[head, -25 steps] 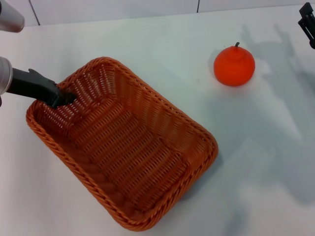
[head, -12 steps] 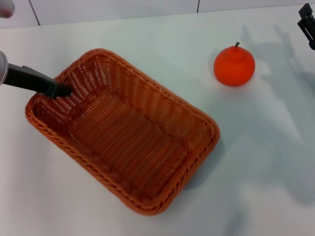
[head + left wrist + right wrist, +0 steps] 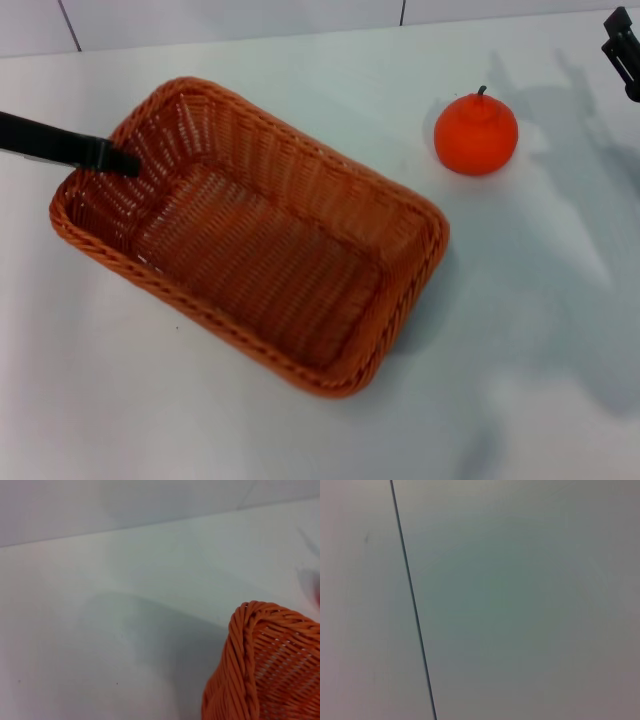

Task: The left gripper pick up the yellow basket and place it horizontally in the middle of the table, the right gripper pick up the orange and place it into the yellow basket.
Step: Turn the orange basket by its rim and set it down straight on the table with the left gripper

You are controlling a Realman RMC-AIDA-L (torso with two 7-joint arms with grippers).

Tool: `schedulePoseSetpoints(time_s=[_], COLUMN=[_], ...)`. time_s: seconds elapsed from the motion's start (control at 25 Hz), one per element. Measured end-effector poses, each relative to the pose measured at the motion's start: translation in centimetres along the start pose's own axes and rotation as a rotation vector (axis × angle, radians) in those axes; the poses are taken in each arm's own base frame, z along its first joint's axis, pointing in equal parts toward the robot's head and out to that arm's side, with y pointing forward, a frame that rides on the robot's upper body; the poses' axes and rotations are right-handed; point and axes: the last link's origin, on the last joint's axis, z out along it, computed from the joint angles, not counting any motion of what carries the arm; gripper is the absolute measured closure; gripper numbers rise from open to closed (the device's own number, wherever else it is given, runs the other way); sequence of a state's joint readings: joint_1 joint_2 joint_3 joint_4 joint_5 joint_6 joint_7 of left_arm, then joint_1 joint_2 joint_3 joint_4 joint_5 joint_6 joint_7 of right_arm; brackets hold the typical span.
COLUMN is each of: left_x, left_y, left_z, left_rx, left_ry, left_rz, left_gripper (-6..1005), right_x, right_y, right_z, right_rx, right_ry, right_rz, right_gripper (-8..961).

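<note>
A bare test bench, likely a lab: a plain white tabletop (image 3: 300,430) whose far edge meets pale wall panels (image 3: 230,18) split by dark seams.

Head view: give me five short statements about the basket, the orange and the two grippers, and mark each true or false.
1. The orange lies inside the yellow basket. False: it sits on the table, apart from the basket, on the robot's right.
2. The left gripper is at the basket's left end wall. True.
3. The basket is empty. True.
4. The right gripper is closed on the orange. False: it is at the picture's right edge, apart from the fruit.
5. The basket lies square to the table's edge. False: it sits at a diagonal.
</note>
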State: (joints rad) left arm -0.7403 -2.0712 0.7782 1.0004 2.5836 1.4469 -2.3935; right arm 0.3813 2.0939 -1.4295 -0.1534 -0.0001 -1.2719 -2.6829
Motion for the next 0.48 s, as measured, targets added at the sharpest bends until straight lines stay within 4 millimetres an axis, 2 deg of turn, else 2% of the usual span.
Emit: schedulePoseSetpoints(time_s=[0.48], left_x=[-0.1], left_y=[-0.47], left_z=[-0.64], left_rx=[-0.035], left_ry=[0.045], left_rz=[-0.144], left_gripper=[850], right_x=[0.04], right_y=[-0.14], right_z=[0.42], right_rx=[0.006], right_ry=[-0.003], right_rz=[-0.001], right_gripper=[14])
